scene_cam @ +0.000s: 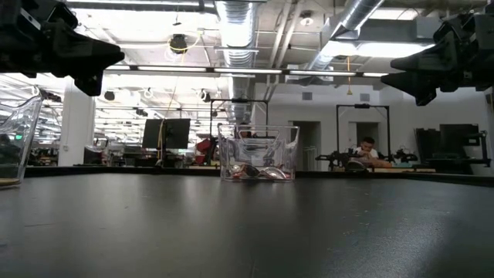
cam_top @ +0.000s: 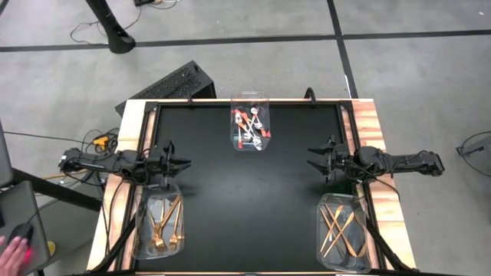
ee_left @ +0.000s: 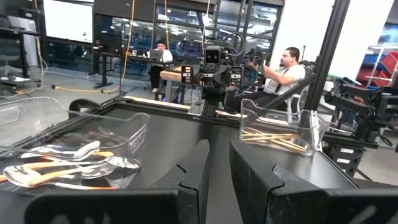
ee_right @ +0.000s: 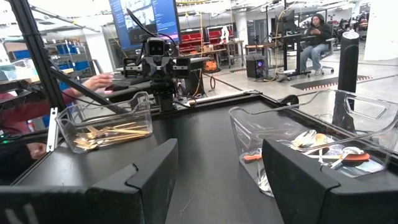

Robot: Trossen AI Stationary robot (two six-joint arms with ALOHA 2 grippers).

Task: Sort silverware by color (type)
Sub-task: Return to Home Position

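Note:
The silverware lies in three clear bins on the black table. Spoons with orange-red handles (cam_top: 252, 129) fill the bin at the far middle edge (scene_cam: 257, 154). Gold forks (cam_top: 165, 221) lie in the near-left bin, and thin copper knives or sticks (cam_top: 341, 226) lie crossed in the near-right bin. My left gripper (cam_top: 178, 162) hovers above the table just beyond the fork bin, its fingers a narrow gap apart (ee_left: 219, 163). My right gripper (cam_top: 314, 162) hovers just beyond the knife bin, open wide (ee_right: 217, 168). Both are empty and face each other.
The black tabletop (cam_top: 245, 199) lies bare between the three bins. A raised wooden rim (cam_top: 126, 153) runs round the table. A black box-shaped unit sits off the far-left corner. A person's hand (cam_top: 11, 249) rests on a mouse left of the table.

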